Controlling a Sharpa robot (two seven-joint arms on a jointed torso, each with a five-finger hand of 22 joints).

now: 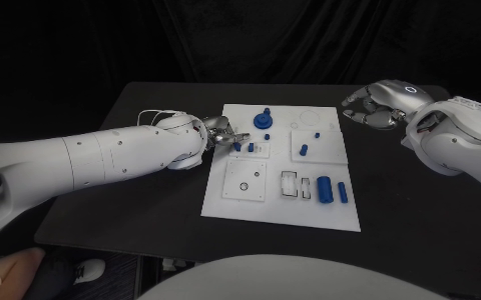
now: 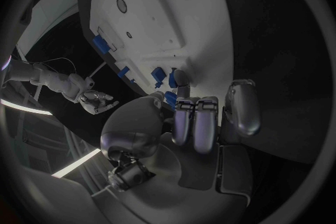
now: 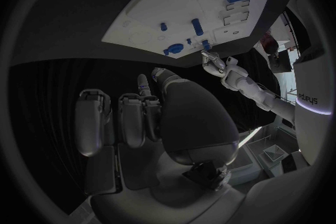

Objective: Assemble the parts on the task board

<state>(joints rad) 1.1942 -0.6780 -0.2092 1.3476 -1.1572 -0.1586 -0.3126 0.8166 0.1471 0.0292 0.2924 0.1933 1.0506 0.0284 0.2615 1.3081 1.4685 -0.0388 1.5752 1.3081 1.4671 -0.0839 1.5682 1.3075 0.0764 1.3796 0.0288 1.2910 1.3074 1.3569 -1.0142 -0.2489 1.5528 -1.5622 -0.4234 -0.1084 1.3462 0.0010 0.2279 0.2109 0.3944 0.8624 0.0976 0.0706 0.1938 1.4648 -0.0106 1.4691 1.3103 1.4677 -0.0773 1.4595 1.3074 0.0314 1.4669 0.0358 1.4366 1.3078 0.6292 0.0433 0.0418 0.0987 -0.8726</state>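
Note:
The white task board lies mid-table. My left hand reaches over its left edge and hovers above a small blue peg, holding nothing; in the left wrist view the peg shows just by the thumb. Another short blue peg stands right beside it. A blue gear-like part stands at the board's far side. Two small pegs stand further right. A thick blue cylinder and a thinner one lie near the right edge. My right hand hovers off the board's far right corner, fingers curled in, holding nothing.
A square white plate with a round hole sits on the board's near left. Beside it lie small rectangular slots. The black table has bare room on both sides of the board.

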